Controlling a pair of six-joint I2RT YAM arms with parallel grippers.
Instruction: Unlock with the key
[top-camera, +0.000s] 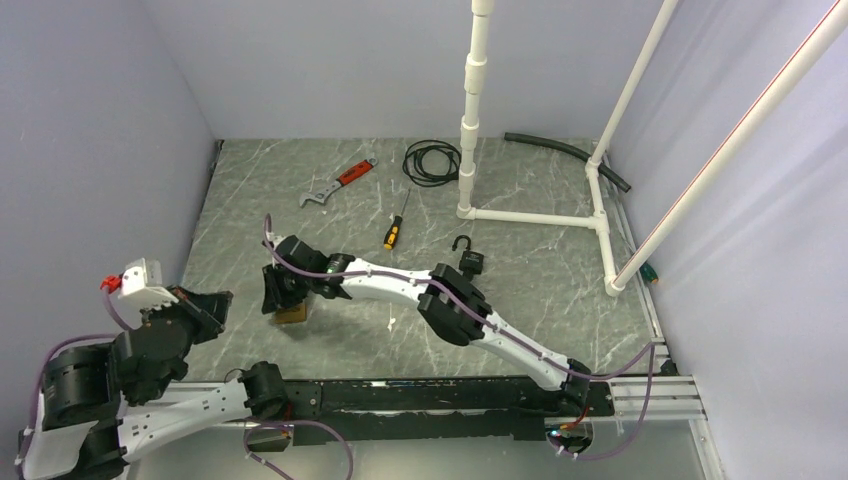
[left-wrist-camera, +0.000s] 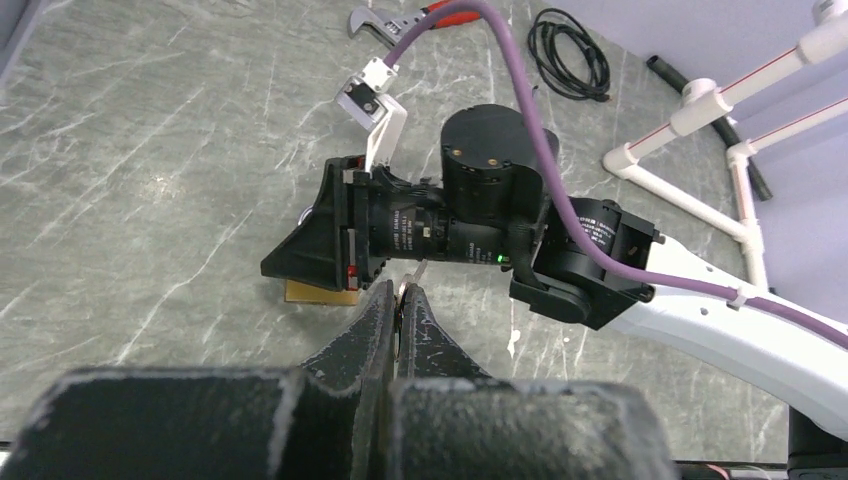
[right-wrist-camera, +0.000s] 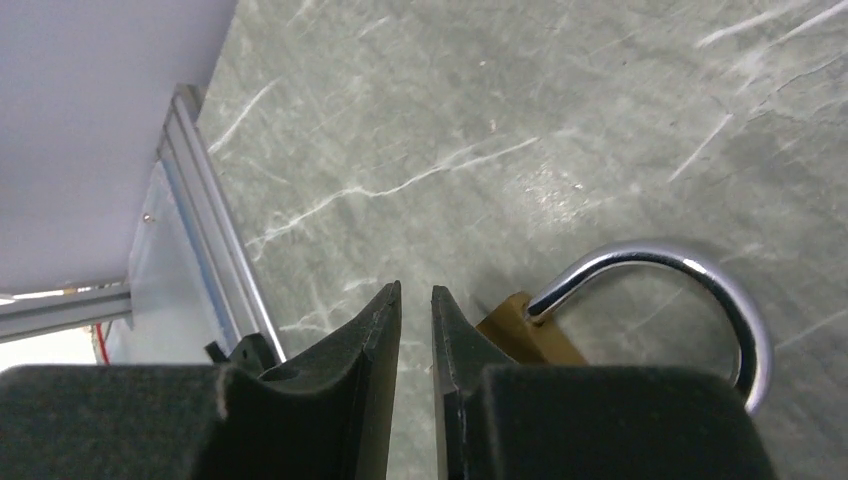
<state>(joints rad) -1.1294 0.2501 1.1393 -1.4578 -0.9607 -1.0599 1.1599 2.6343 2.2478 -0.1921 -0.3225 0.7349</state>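
Top view sits high behind the arm bases, looking down on the whole counter (top-camera: 560, 270). Left wrist view looks over its tool (left-wrist-camera: 402, 288), fairly near. Right wrist view sits low and very close, past its tool (right-wrist-camera: 415, 292). All three views share the padlock (right-wrist-camera: 520, 325).

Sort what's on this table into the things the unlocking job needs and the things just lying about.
For the job:
- brass padlock, beside the right gripper
- small key, apparently pinched in the left gripper

Lying about:
- red-handled wrench
- screwdriver
- coiled black cable
- black padlock, shackle open
- black hose
- white pipe frame
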